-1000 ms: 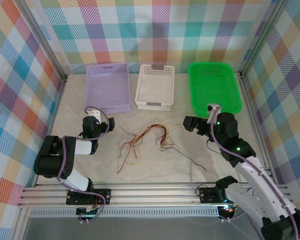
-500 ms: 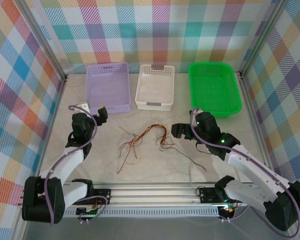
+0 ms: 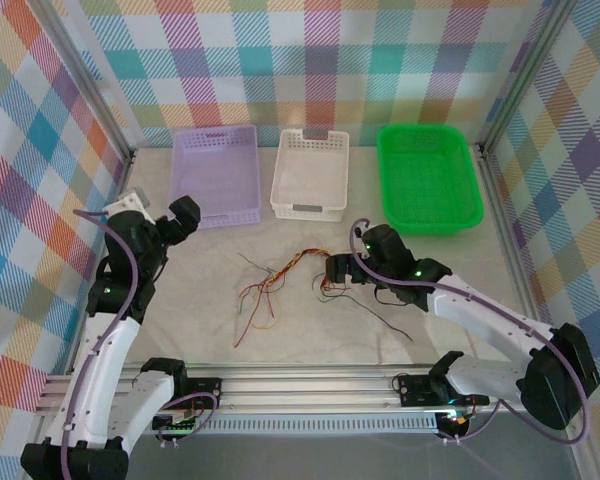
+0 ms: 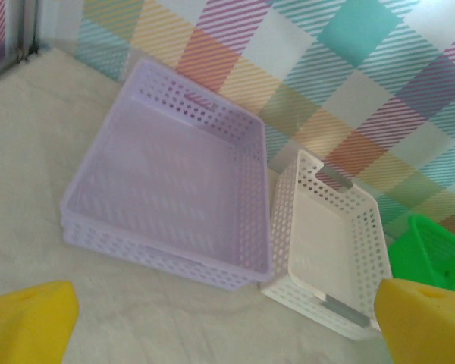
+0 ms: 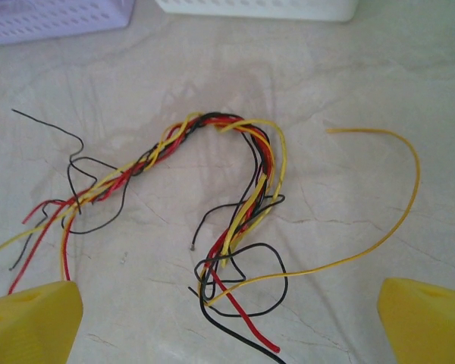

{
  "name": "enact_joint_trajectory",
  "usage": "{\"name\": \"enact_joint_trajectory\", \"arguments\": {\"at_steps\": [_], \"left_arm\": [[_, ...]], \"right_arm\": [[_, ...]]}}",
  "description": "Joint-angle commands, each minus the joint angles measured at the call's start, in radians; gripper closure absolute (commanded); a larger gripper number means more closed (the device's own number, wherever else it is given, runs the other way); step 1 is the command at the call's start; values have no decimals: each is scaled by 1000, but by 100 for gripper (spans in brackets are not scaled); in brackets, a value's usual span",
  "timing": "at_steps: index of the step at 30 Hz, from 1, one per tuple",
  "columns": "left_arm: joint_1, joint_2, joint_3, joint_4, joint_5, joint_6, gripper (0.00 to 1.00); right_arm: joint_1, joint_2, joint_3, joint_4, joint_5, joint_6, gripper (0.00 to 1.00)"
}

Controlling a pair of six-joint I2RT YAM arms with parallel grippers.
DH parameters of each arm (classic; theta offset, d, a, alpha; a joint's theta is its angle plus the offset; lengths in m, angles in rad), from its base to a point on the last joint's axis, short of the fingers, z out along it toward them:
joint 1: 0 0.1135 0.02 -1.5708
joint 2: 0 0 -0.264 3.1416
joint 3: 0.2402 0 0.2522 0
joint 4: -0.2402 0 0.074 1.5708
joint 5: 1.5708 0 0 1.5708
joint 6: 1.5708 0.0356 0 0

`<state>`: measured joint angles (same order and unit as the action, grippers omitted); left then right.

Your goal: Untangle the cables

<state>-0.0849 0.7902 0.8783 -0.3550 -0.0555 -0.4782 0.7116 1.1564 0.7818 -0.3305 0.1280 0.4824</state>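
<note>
Across the table (image 3: 190, 320) the right arm (image 3: 480, 315) has swept in from the side, so the right gripper (image 3: 336, 270), fingers (image 5: 30, 318) spread wide, now hangs just over the right end of the cables (image 3: 290, 272) lying mid-table, likely the approach to a first pinch, while the left gripper (image 3: 185, 213), also spread and empty, has swung up and off to the left. The purple basket (image 3: 215, 175), white basket (image 3: 310, 175) and green basket (image 3: 430, 178) sit side by side at the far edge; the real snag is the red, yellow and black strands (image 5: 243, 167) twisted together, with loops (image 5: 246, 292) crossing under the fingers
</note>
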Motion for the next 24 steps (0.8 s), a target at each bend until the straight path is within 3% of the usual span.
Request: {"name": "enact_joint_trajectory", "arguments": {"at_steps": [1, 6, 10, 15, 24], "left_arm": [[-6, -31, 31, -247, 52, -84, 0], [-7, -68, -6, -312, 80, -53, 0], [-32, -65, 9, -368, -21, -28, 0], [-72, -61, -1, -366, -15, -9, 0], [-111, 30, 30, -419, -16, 24, 1]], "right_arm": [[18, 27, 41, 13, 24, -1, 0], [40, 67, 79, -13, 43, -4, 0], [69, 141, 125, -27, 57, -9, 1], [127, 257, 210, -89, 138, -30, 1], [131, 391, 236, -175, 260, 3, 2]]}}
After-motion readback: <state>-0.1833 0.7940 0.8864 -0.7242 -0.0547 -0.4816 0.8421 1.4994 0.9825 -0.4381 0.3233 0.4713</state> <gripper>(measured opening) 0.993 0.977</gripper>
